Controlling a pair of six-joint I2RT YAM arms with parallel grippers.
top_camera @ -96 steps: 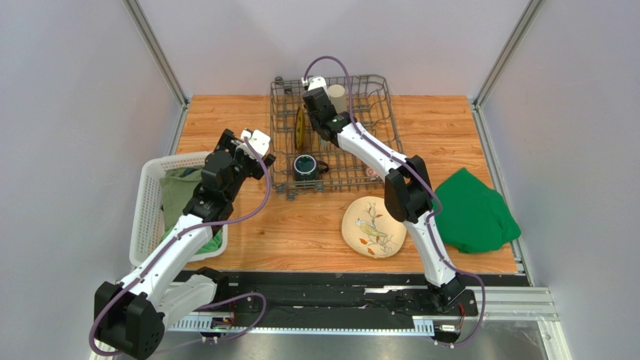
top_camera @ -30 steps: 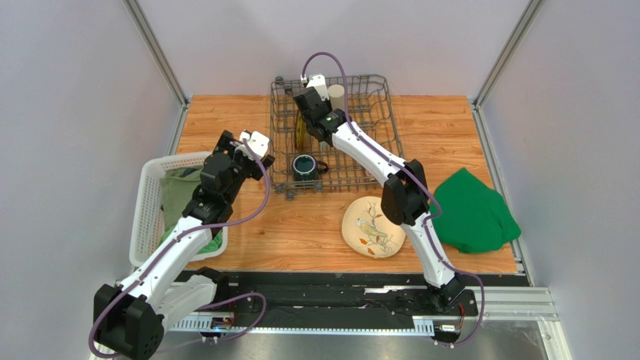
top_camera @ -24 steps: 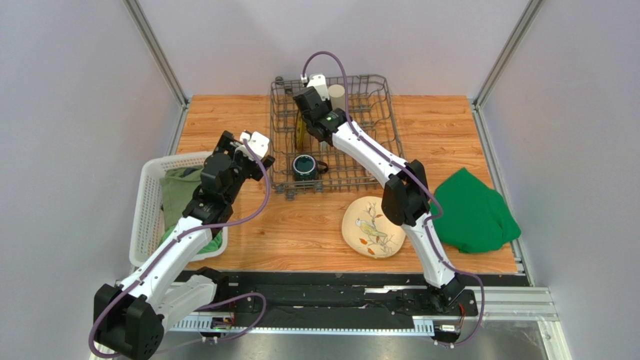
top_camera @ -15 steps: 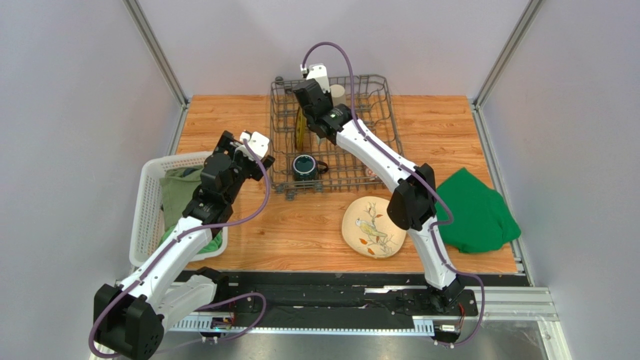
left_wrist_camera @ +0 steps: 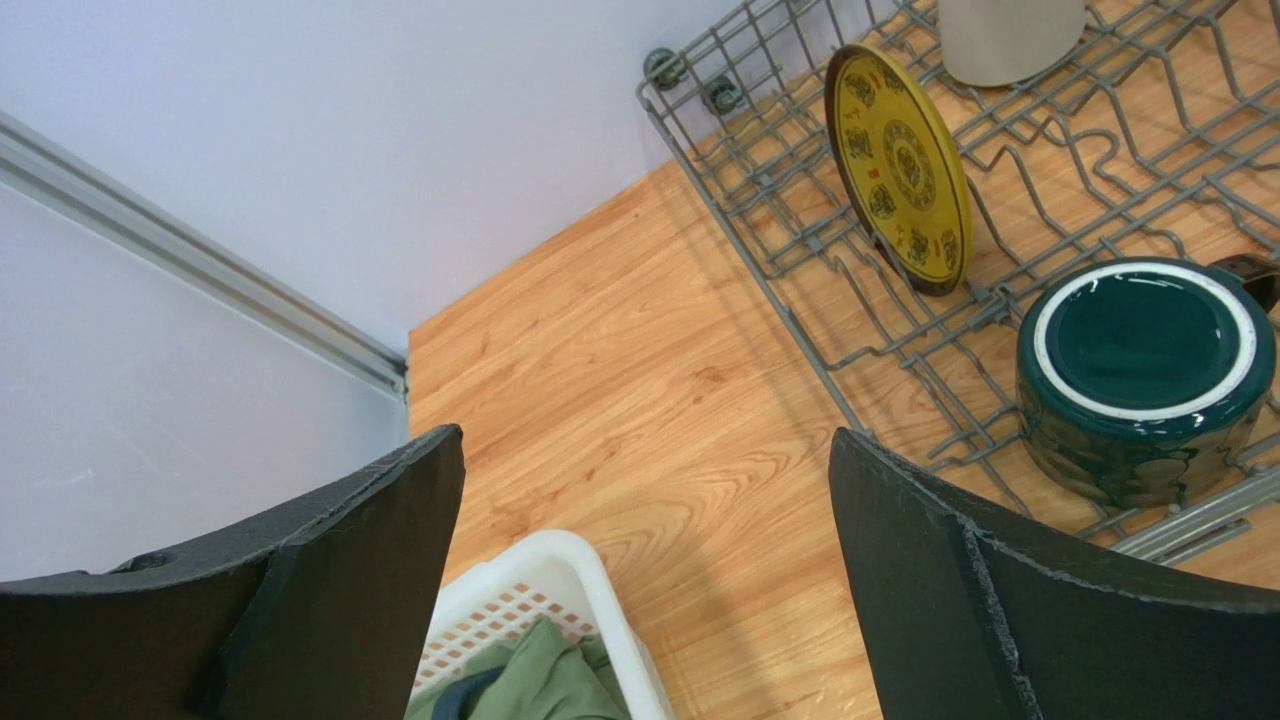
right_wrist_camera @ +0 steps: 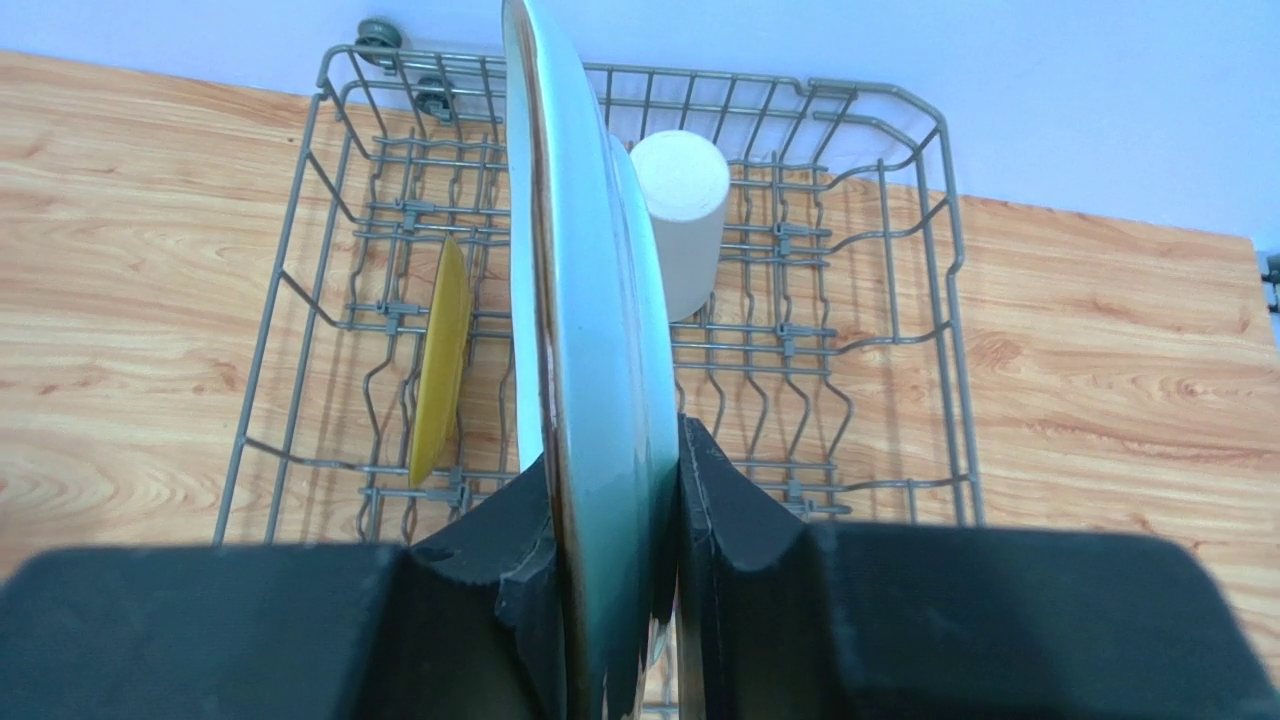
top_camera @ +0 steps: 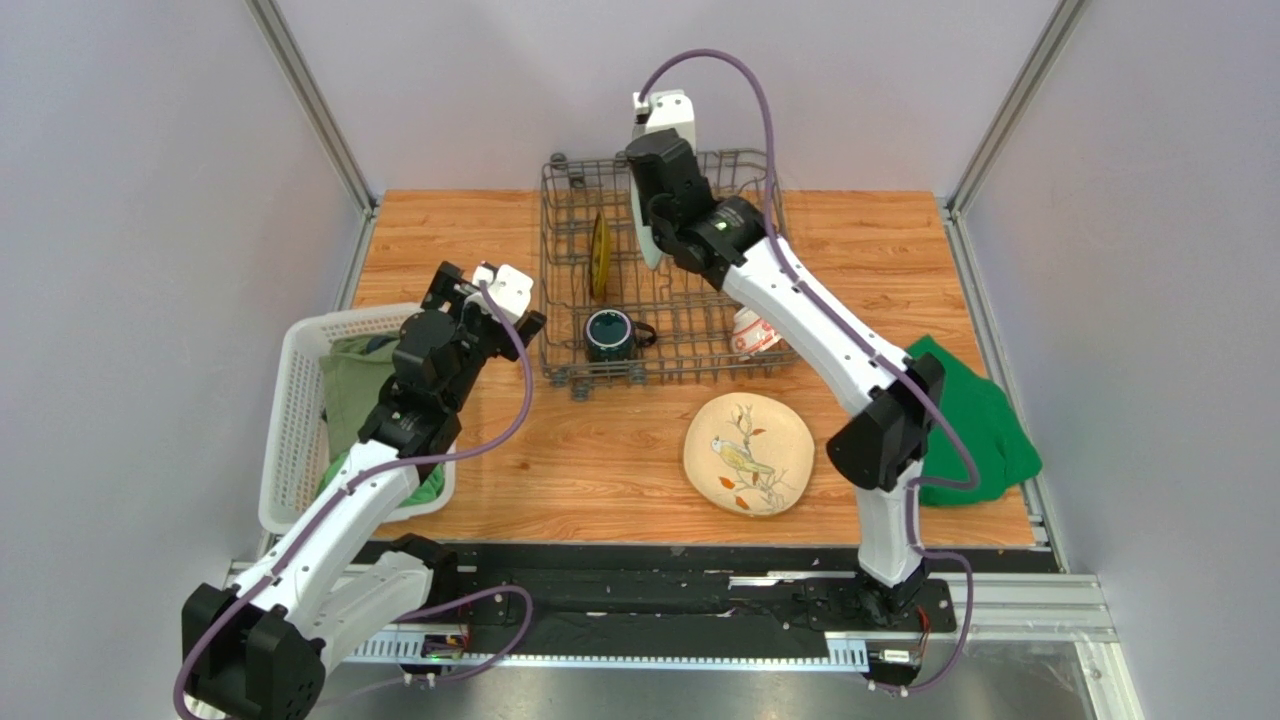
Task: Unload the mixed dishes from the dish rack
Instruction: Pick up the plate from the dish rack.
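Our right gripper (right_wrist_camera: 609,503), clenched on the pale green plate (right_wrist_camera: 583,300), has just lifted it from the dish rack (top_camera: 546,278) by the counter's far edge. Our left gripper (left_wrist_camera: 646,488) idles, released. We judge a second dish nearly unloaded.

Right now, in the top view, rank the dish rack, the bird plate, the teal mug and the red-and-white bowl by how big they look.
1. dish rack
2. bird plate
3. teal mug and red-and-white bowl: close in size. The right arm hides part of the bowl, so I won't rank these two.
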